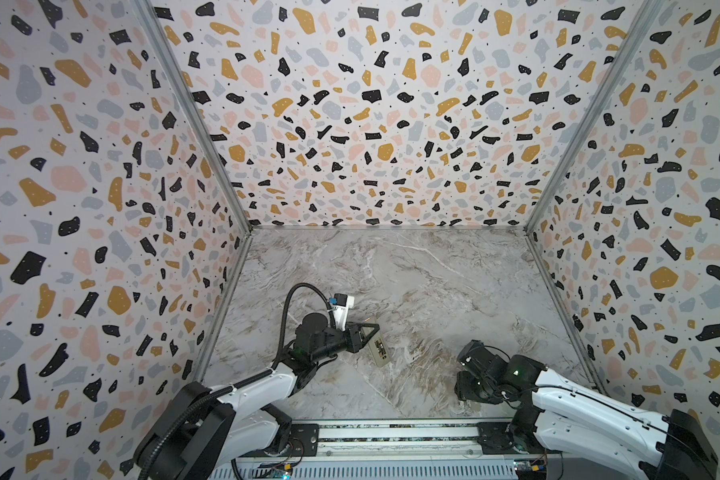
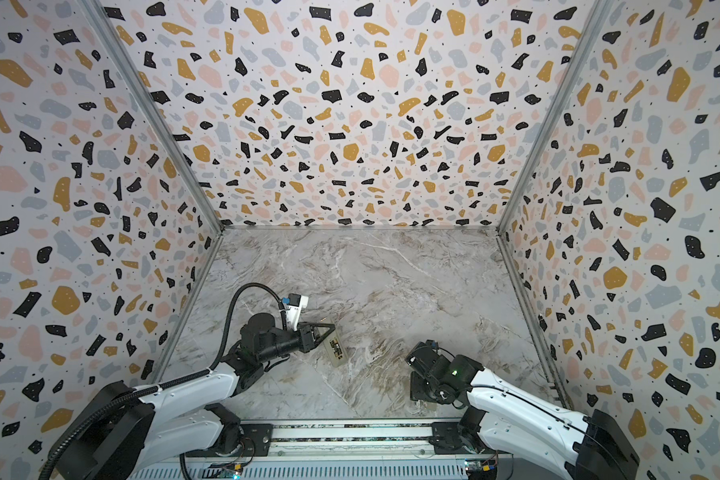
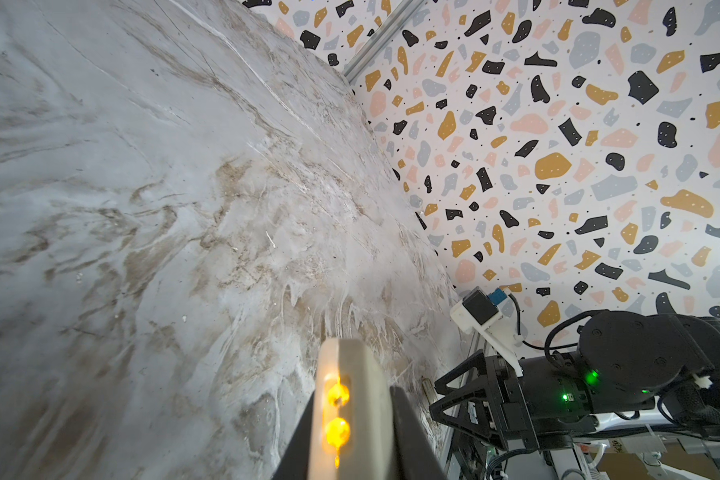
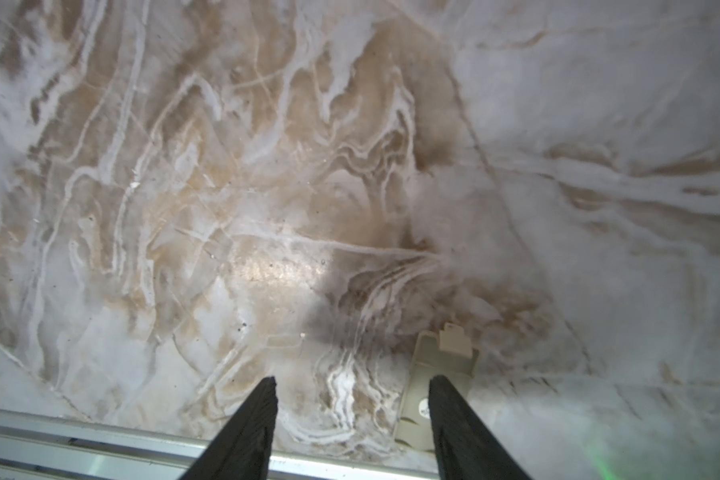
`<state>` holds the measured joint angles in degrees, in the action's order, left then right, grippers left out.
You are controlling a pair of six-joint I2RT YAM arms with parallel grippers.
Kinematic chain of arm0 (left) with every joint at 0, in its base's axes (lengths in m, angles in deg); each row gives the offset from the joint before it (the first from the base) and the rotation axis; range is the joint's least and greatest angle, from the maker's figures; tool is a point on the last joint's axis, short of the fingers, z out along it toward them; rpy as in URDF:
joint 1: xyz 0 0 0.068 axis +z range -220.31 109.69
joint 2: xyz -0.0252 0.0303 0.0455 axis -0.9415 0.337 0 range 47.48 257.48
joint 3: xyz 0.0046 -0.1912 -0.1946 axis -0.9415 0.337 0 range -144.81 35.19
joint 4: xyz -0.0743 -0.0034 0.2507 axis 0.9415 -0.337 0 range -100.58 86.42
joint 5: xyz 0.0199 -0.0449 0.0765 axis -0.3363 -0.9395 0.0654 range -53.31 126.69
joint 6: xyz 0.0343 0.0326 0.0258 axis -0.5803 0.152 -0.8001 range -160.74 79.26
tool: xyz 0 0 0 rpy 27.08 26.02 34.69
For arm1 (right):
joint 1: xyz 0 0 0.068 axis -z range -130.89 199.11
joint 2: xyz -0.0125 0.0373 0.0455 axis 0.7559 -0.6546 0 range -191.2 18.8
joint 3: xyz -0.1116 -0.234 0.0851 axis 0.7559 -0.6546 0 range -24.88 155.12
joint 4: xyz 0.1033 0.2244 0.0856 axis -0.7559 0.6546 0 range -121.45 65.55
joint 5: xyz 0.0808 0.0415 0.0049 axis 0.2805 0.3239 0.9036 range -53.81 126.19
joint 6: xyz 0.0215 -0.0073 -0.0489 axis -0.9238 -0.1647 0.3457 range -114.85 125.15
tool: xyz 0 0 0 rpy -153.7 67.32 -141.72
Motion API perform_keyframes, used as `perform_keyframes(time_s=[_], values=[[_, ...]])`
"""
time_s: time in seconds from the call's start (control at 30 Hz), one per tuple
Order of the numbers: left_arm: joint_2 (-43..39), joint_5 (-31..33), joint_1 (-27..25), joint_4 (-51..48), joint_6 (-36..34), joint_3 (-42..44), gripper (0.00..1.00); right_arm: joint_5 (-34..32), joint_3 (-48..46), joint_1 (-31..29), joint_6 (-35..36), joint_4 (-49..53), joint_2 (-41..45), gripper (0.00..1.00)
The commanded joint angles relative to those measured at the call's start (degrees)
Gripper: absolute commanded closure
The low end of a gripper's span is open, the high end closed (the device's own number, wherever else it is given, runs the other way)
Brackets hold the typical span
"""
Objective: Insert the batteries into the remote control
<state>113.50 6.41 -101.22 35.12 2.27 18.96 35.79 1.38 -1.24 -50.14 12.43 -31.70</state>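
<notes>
Left pincer (image 3: 352,419): clenched on the slim white oblong plastic remote control (image 3: 362,365), which stands out past its fingertips.
Remote control: between the left jaws, gripped across its two broad faces. In both top views it is tilted and seems to be lifted off the grey marble-pattern counter (image 1: 433,282).
Batteries: in the left wrist view two small orange-gold round spots glow in a recess on the narrow edge of the remote, right between the left jaws. I judge these are the ends of the two small batteries (image 3: 337,395), but I cannot tell it for sure. No loose battery shows on the counter.
Right pincer (image 4: 353,386): released, jaws apart with nothing between them, pointing down at the counter, well apart from the left pincer.
Cover: a small flat grey rectangular plastic cover piece (image 4: 441,365) lies on the counter just beside one finger of the right pincer. It is partly under the gap and partly hidden by that finger.
Done, as I judge: the batteries seem to sit already inside the remote.
Left, as I judge: the cover is off, so the right pincer should take it and close the compartment.
</notes>
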Motion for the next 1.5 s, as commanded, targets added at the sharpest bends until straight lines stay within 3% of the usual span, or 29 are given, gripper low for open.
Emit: perform_keyframes(time_s=[0.0, 0.67, 0.97, 1.13, 1.23, 1.47], values=[[0.1, 0.3, -0.2, 3.9, -1.1, -0.6, 1.0, 0.8, -0.3, 0.8, 2.3, -0.4, -0.5, 0.39], [2.2, 1.0, -0.1, 3.3, -1.9, -1.5, 1.0, 4.6, -3.0, 5.8, 7.8, -8.5, -4.7, 0.41], [1.8, 1.4, -0.1, 2.6, -2.3, -1.6, 1.0, 2.9, 1.3, 5.6, 10.5, -9.9, -9.6, 0.44], [2.3, 1.6, -0.2, 2.8, -2.4, -1.6, 1.0, -1.2, 5.0, 1.9, 5.4, -4.0, -5.2, 0.43], [2.7, 1.4, -0.2, 2.8, -2.4, -2.0, 1.0, -2.5, 5.5, -0.5, 0.8, -0.3, -2.3, 0.38], [3.7, 1.4, -0.1, 3.8, -2.3, -2.3, 1.0, -2.1, 4.3, -2.3, -6.0, 6.9, 2.8, 0.34]])
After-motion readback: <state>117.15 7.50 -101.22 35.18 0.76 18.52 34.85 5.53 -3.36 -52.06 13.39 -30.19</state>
